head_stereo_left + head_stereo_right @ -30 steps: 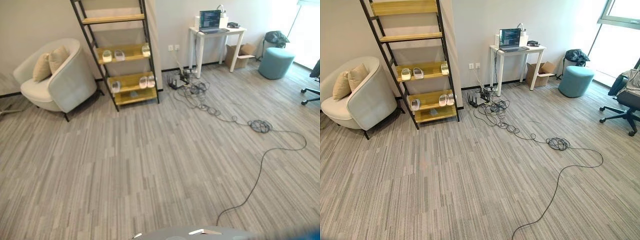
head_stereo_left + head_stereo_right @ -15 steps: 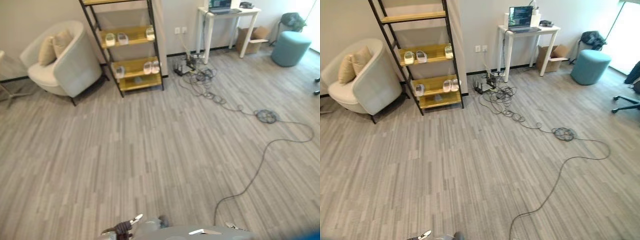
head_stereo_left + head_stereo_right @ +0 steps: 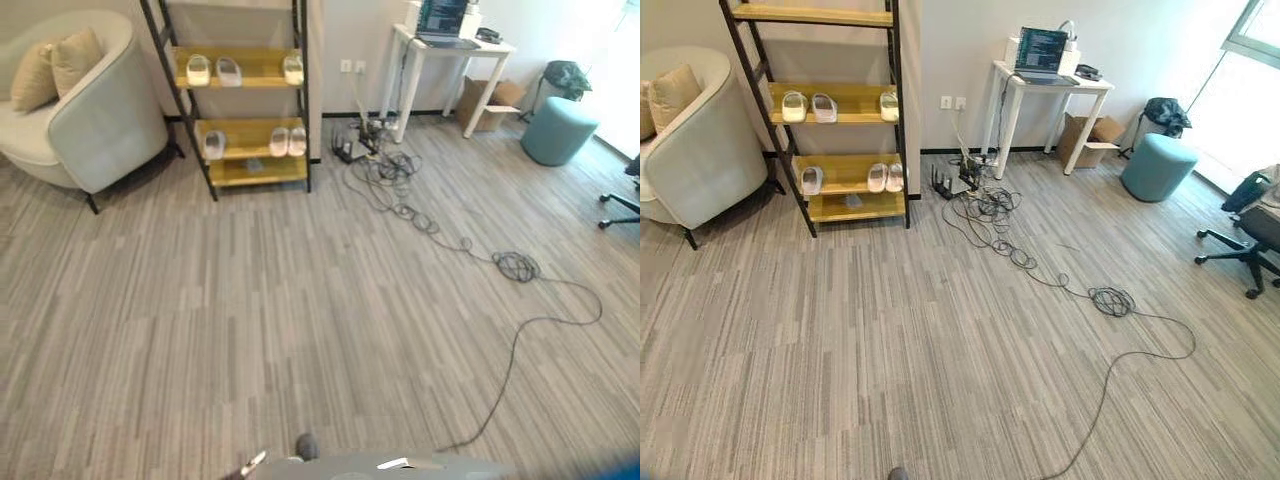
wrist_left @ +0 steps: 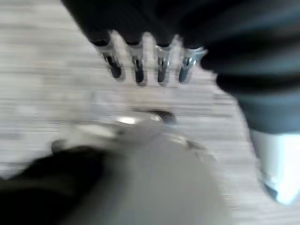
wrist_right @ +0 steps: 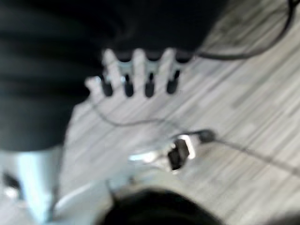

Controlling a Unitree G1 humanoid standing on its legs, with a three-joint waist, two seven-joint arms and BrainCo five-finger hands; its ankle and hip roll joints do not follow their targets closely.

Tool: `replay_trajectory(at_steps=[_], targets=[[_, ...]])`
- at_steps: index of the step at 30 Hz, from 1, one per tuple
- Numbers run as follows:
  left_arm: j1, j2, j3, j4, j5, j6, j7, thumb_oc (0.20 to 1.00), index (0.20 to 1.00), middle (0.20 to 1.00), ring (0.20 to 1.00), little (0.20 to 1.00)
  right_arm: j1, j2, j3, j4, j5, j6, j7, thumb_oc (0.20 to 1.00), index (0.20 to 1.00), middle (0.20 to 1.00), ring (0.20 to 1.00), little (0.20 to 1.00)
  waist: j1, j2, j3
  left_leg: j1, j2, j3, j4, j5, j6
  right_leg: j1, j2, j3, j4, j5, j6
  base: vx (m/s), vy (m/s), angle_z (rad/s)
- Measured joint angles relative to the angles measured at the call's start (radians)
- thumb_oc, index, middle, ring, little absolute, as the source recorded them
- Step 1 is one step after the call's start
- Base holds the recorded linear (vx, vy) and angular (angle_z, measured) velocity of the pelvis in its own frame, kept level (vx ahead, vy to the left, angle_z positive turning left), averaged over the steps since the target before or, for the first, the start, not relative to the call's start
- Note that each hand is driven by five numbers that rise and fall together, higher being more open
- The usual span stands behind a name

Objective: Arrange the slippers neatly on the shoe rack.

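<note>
slippers (image 3: pixel 213 71) on rack (image 3: pixel 816 105), two middle shelves, toes to wall | rack far ahead, to robot's left, well apart from both hands | left robot hand (image 4: pixel 145 65) fingers straight, empty | right robot hand (image 5: pixel 138 75) likewise, empty | left arm nearer, by judgement

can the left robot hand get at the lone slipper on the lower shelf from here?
Probably not. The slipper sits on the shoe rack far across open floor, while the left robot hand hangs near the body, fingers relaxed, holding nothing.
</note>
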State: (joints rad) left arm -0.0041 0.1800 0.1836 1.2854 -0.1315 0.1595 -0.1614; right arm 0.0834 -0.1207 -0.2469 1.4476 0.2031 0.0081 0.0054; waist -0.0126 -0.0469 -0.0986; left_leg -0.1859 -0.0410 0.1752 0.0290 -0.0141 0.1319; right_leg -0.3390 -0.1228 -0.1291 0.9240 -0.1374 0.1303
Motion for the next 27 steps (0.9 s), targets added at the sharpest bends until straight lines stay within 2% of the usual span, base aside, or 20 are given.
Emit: replay_trajectory(at_steps=[1, 2, 3, 4, 5, 8, 9, 10, 12, 13, 14, 16, 17, 18, 19, 20, 22, 24, 26, 27], targets=[[-0.020, -0.020, -0.014, -0.017, -0.004, -0.010, 0.010, 1.000, 1.000, 1.000, 1.000, 1.000, -0.001, -0.011, -0.004, -0.003, 0.000, -0.001, -0.002, 1.000, 1.000, 1.000, 1.000, 1.000, 0.002, 0.017, 0.002, 0.015, 0.001, -0.015, -0.010, -0.005, 0.005, -0.038, 0.005, 0.005, -0.033, -0.049, -0.023, 0.78, -0.006, 0.41], [-0.039, -0.040, -0.027, -0.031, -0.004, -0.015, 0.015, 1.000, 1.000, 1.000, 1.000, 1.000, -0.001, -0.014, -0.014, -0.006, 0.000, -0.004, -0.007, 1.000, 1.000, 1.000, 1.000, 1.000, -0.011, 0.029, 0.013, 0.034, 0.003, -0.043, -0.015, -0.010, 0.005, -0.051, 0.021, 0.015, -0.138, -0.079, -0.036, 0.82, -0.072, 0.74], [-0.056, -0.056, -0.025, -0.038, -0.004, -0.020, 0.015, 1.000, 1.000, 1.000, 1.000, 1.000, 0.008, -0.010, -0.019, 0.001, 0.001, -0.003, -0.012, 1.000, 1.000, 1.000, 1.000, 1.000, -0.041, 0.045, 0.020, 0.049, 0.003, -0.081, -0.021, -0.010, 0.002, -0.052, 0.052, 0.065, -0.297, -0.085, -0.027, 0.62, -0.070, 1.14], [-0.069, -0.072, -0.028, -0.038, -0.004, -0.025, 0.015, 1.000, 1.000, 1.000, 1.000, 1.000, 0.019, -0.010, -0.020, 0.002, 0.001, -0.001, -0.013, 1.000, 1.000, 1.000, 1.000, 1.000, -0.068, 0.041, 0.023, 0.069, -0.009, -0.128, -0.026, -0.022, 0.001, -0.054, 0.052, 0.110, -0.411, -0.080, -0.029, 0.59, -0.152, 1.23], [-0.079, -0.088, -0.021, -0.035, -0.004, -0.029, 0.015, 1.000, 1.000, 1.000, 1.000, 1.000, 0.038, -0.009, -0.020, 0.014, 0.001, 0.006, -0.011, 1.000, 1.000, 1.000, 1.000, 1.000, -0.079, 0.031, 0.027, 0.090, -0.019, -0.144, -0.027, -0.026, 0.001, -0.057, 0.050, 0.133, -0.509, -0.062, -0.025, 0.59, -0.183, 1.00], [-0.090, -0.104, -0.013, -0.012, -0.016, -0.032, 0.014, 1.000, 1.000, 1.000, 1.000, 1.000, 0.063, -0.003, -0.020, 0.052, 0.001, 0.022, -0.008, 1.000, 1.000, 1.000, 1.000, 1.000, -0.084, 0.008, 0.035, 0.136, -0.027, -0.203, -0.006, -0.095, -0.019, -0.069, 0.000, 0.145, -0.808, 0.093, -0.009, 0.54, -0.210, 0.67], [-0.062, -0.099, -0.015, 0.016, -0.025, -0.030, 0.015, 1.000, 1.000, 1.000, 1.000, 1.000, 0.073, -0.002, -0.020, 0.061, -0.001, 0.027, -0.008, 1.000, 1.000, 1.000, 1.000, 1.000, -0.081, -0.002, 0.035, 0.181, -0.026, -0.224, -0.004, -0.133, -0.042, -0.076, -0.025, 0.138, -0.852, 0.145, -0.008, 0.73, -0.402, 0.71], [-0.048, -0.098, -0.009, 0.015, -0.033, -0.029, 0.015, 1.000, 1.000, 1.000, 1.000, 1.000, 0.081, -0.002, -0.019, 0.066, -0.002, 0.029, -0.008, 1.000, 1.000, 1.000, 1.000, 1.000, -0.090, -0.007, 0.033, 0.214, -0.020, -0.243, -0.004, -0.155, -0.054, -0.063, -0.035, 0.134, -0.847, 0.156, -0.013, 0.74, -0.469, 0.62], [-0.013, -0.082, -0.004, 0.036, -0.036, -0.023, 0.017, 1.000, 1.000, 1.000, 1.000, 1.000, 0.092, -0.007, -0.018, 0.073, -0.009, 0.034, -0.007, 1.000, 1.000, 1.000, 1.000, 1.000, -0.091, 0.008, 0.023, 0.310, 0.033, -0.278, -0.033, -0.188, -0.081, -0.018, -0.006, 0.114, -0.780, 0.211, -0.032, 0.36, -0.268, 0.53], [0.008, -0.078, 0.029, 0.048, -0.046, -0.018, 0.018, 1.000, 1.000, 1.000, 1.000, 1.000, 0.104, -0.013, -0.020, 0.079, -0.010, 0.034, -0.007, 1.000, 1.000, 1.000, 1.000, 1.000, -0.092, 0.030, 0.014, 0.346, 0.070, -0.294, -0.019, -0.196, -0.105, 0.022, 0.028, 0.091, -0.765, 0.214, -0.053, 0.45, -0.433, 0.38], [0.019, -0.089, 0.075, 0.061, -0.060, -0.022, 0.023, 1.000, 1.000, 1.000, 1.000, 1.000, 0.091, -0.018, -0.019, 0.068, -0.012, 0.030, -0.007, 1.000, 1.000, 1.000, 1.000, 1.000, -0.078, 0.040, -0.003, 0.334, 0.094, -0.290, 0.076, -0.181, -0.139, 0.063, 0.057, 0.076, -0.775, 0.192, -0.088, 0.52, -0.549, 0.37], [0.016, -0.086, 0.152, 0.076, -0.111, -0.037, 0.048, 1.000, 1.000, 1.000, 1.000, 1.000, 0.059, -0.021, -0.014, 0.040, -0.033, 0.025, -0.008, 1.000, 1.000, 1.000, 1.000, 1.000, -0.071, 0.018, 0.003, 0.223, 0.100, -0.280, 0.398, -0.166, -0.191, 0.133, 0.061, 0.036, -0.802, 0.160, -0.118, 0.34, -0.482, 0.27], [-0.002, -0.075, 0.165, 0.058, -0.132, -0.037, 0.055, 1.000, 1.000, 1.000, 1.000, 1.000, 0.047, -0.027, -0.008, 0.014, -0.033, 0.026, -0.009, 1.000, 1.000, 1.000, 1.000, 1.000, -0.059, 0.012, 0.002, 0.118, 0.121, -0.273, 0.592, -0.092, -0.205, 0.170, 0.082, 0.025, -0.804, 0.155, -0.162, 0.28, -0.358, 0.26], [-0.018, -0.060, 0.200, 0.054, -0.135, -0.043, 0.061, 1.000, 1.000, 1.000, 1.000, 1.000, 0.025, -0.036, 0.032, 0.017, -0.033, 0.020, -0.012, 1.000, 1.000, 1.000, 1.000, 1.000, -0.046, 0.002, 0.001, 0.026, 0.161, -0.233, 0.784, -0.049, -0.180, 0.203, 0.098, 0.002, -0.827, 0.137, -0.184, 0.36, -0.256, 0.28], [-0.029, -0.047, 0.221, 0.051, -0.136, -0.043, 0.061, 1.000, 1.000, 1.000, 1.000, 1.000, 0.001, -0.037, 0.065, 0.022, -0.041, 0.018, -0.011, 1.000, 1.000, 1.000, 1.000, 1.000, -0.045, -0.008, -0.001, -0.023, 0.200, -0.187, 0.844, -0.040, -0.158, 0.234, 0.109, -0.018, -0.850, 0.122, -0.199, 0.40, -0.147, 0.43], [-0.038, -0.026, 0.227, 0.044, -0.143, -0.046, 0.062, 1.000, 1.000, 1.000, 1.000, 1.000, -0.022, -0.041, 0.067, 0.016, -0.050, 0.019, -0.011, 1.000, 1.000, 1.000, 1.000, 1.000, -0.043, -0.019, 0.002, -0.072, 0.212, -0.155, 0.872, -0.056, -0.150, 0.273, 0.121, -0.030, -0.869, 0.096, -0.207, 0.46, -0.081, 0.53], [-0.040, -0.026, 0.233, 0.031, -0.175, -0.056, 0.054, 1.000, 1.000, 1.000, 1.000, 1.000, -0.036, -0.044, 0.070, 0.028, -0.051, 0.018, -0.013, 1.000, 1.000, 1.000, 1.000, 1.000, -0.025, -0.044, 0.009, -0.126, 0.175, -0.105, 0.802, -0.092, -0.144, 0.332, 0.118, -0.053, -0.901, 0.094, -0.204, 0.46, -0.037, 0.42], [-0.041, -0.038, 0.251, 0.031, -0.197, -0.058, 0.057, 1.000, 1.000, 1.000, 1.000, 1.000, -0.053, -0.048, 0.098, 0.018, -0.052, 0.012, -0.013, 1.000, 1.000, 1.000, 1.000, 1.000, -0.013, -0.048, 0.018, -0.144, 0.123, -0.089, 0.641, -0.100, -0.144, 0.390, 0.125, -0.080, -0.941, 0.083, -0.202, 0.32, -0.005, 0.30], [-0.042, -0.050, 0.256, 0.027, -0.225, -0.063, 0.059, 1.000, 1.000, 1.000, 1.000, 1.000, -0.067, -0.050, 0.142, 0.008, -0.056, 0.014, -0.012, 1.000, 1.000, 1.000, 1.000, 1.000, 0.018, -0.045, 0.028, -0.149, 0.081, -0.066, 0.357, -0.080, -0.138, 0.439, 0.146, -0.083, -0.993, 0.061, -0.177, 0.45, 0.017, 0.20], [-0.050, -0.057, 0.260, 0.013, -0.239, -0.062, 0.059, 1.000, 1.000, 1.000, 1.000, 1.000, -0.084, -0.044, 0.158, 0.018, -0.073, 0.015, -0.012, 1.000, 1.000, 1.000, 1.000, 1.000, 0.029, -0.038, 0.043, -0.158, 0.072, -0.063, 0.224, -0.042, -0.135, 0.467, 0.162, -0.081, -1.015, 0.056, -0.176, 0.55, 0.037, -0.11]])
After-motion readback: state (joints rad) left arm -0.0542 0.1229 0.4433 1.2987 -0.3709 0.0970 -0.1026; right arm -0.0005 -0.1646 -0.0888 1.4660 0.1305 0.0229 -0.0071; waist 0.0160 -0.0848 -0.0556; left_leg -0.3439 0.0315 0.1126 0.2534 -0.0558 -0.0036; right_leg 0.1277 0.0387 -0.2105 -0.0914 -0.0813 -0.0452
